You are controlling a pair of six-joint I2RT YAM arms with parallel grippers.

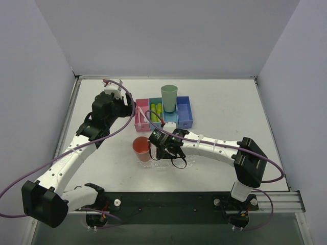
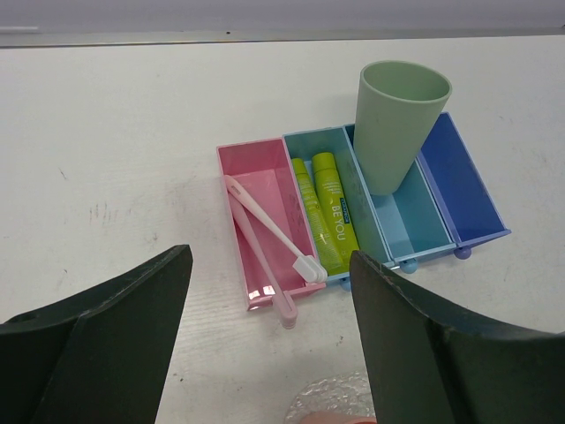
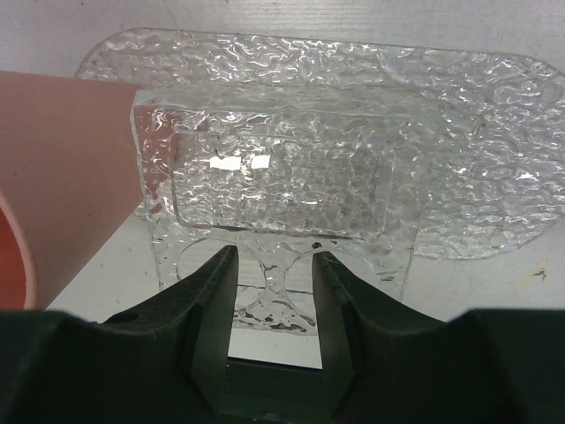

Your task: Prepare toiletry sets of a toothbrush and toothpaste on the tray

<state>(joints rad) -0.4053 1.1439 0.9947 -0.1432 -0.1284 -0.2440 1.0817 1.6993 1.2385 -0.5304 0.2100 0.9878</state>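
Note:
Two pink toothbrushes (image 2: 265,231) lie in the pink bin (image 2: 256,168), one handle end poking over its near wall. Two yellow-green toothpaste tubes (image 2: 328,210) lie in the teal bin beside it; they also show in the top view (image 1: 156,108). The clear bumpy tray (image 3: 353,115) lies on the table with a salmon cup (image 3: 62,168) standing on its left part. My right gripper (image 3: 274,274) is opening at the tray's near edge, low at the table (image 1: 164,151). My left gripper (image 2: 269,256) (image 1: 129,108) is open and empty, hovering just before the pink bin.
A green cup (image 2: 399,119) stands in the light-blue bin, and an empty dark-blue bin (image 2: 463,190) ends the row on the right. The bins sit behind the tray (image 1: 153,163). Grey walls enclose the white table on three sides.

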